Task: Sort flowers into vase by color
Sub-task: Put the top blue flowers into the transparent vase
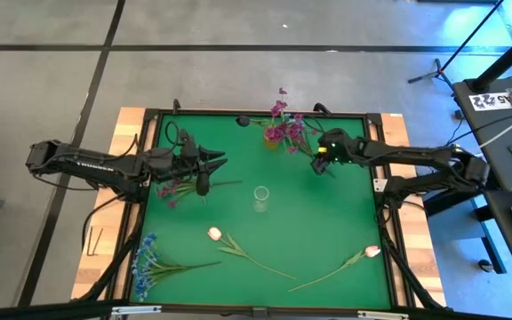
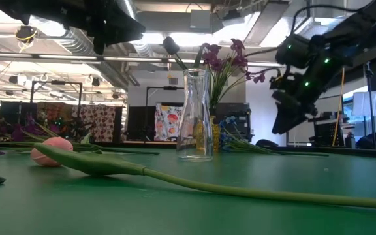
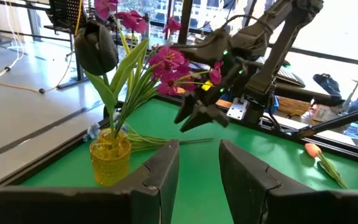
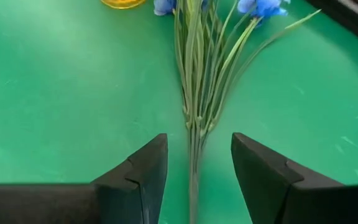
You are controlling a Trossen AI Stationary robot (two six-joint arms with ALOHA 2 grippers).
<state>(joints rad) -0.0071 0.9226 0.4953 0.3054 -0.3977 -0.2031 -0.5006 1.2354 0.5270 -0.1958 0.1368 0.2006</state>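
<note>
Blue spray (image 4: 199, 74) lies between the lowered right hand's (image 4: 194, 171) open fingers.

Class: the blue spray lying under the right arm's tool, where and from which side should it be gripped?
Grip the blue spray at the bundled stems below the fanned-out blossoms, coming straight down from above. It lies flat on the table, and the open right tool already straddles the narrow stem.

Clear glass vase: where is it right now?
In the high view the clear glass vase stands empty near the table's middle, between the two arms. The left claw is to its upper left, and a white-pink tulip lies just below it.
</note>
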